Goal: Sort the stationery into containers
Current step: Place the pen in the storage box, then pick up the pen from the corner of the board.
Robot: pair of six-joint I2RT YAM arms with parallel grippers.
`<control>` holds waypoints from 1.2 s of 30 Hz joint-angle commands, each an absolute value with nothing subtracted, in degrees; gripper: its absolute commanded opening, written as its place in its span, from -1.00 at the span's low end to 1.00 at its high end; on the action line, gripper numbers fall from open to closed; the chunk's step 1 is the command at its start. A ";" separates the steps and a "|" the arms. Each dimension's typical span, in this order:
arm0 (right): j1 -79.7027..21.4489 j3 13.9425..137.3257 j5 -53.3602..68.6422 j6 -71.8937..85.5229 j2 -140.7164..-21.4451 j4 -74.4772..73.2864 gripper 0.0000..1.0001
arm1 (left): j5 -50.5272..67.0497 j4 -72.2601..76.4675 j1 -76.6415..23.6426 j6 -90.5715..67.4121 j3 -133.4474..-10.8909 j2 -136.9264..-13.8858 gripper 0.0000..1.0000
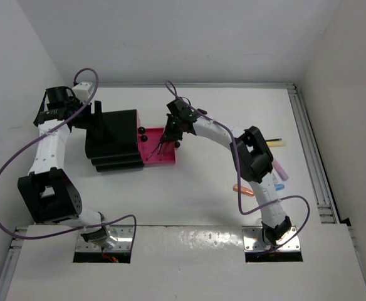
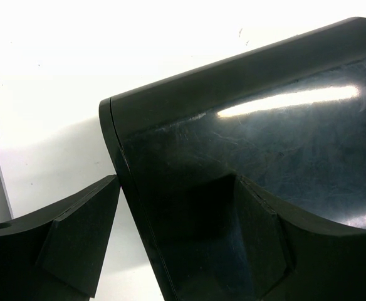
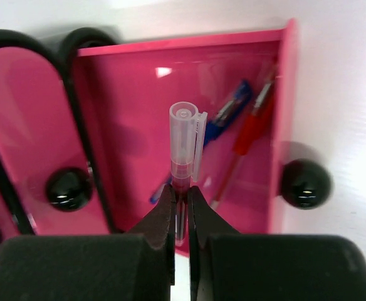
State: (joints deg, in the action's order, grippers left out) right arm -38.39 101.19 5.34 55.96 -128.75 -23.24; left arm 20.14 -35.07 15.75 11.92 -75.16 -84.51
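Observation:
The black stepped box (image 1: 114,141) stands at the left middle of the table, with its lowest pink drawer (image 1: 164,157) pulled open. My right gripper (image 1: 167,139) hovers over that drawer. It is shut on a clear pen with a clear cap (image 3: 186,141), which points into the drawer (image 3: 139,94). A blue pen (image 3: 230,113) and a red pen (image 3: 249,135) lie inside. My left gripper (image 1: 94,119) is open at the box's back. In the left wrist view the gripper (image 2: 178,182) straddles a corner of the box (image 2: 252,138), with one finger (image 2: 76,244) clear of it.
A yellow highlighter (image 1: 274,144), a pink one (image 1: 281,168), a light-blue one (image 1: 279,186) and an orange one (image 1: 242,190) lie on the table around the right arm. Round black knobs (image 3: 305,183) sit on the drawer fronts. White walls enclose the table.

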 commanded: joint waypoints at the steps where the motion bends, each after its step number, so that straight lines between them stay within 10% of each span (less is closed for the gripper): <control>1: -38.67 104.50 8.96 58.88 -129.81 -23.11 -1.00 | 17.05 -40.43 15.91 13.45 -73.92 -86.75 0.59; 4: -38.50 104.42 9.40 59.59 -129.99 -25.04 -0.98 | 16.88 -40.52 16.00 13.54 -74.27 -87.10 0.59; 11: -37.97 102.56 10.37 60.82 -128.32 -26.01 -0.05 | 16.96 -40.69 16.00 13.36 -75.67 -88.33 0.59; 23: -24.81 95.98 0.20 44.58 -112.16 -31.36 -0.42 | 17.05 -40.87 16.17 13.80 -76.91 -88.77 0.59; 36: 1.91 87.37 -12.22 40.77 -111.88 -44.56 -0.03 | 17.14 -39.82 16.17 12.75 -75.15 -88.86 0.59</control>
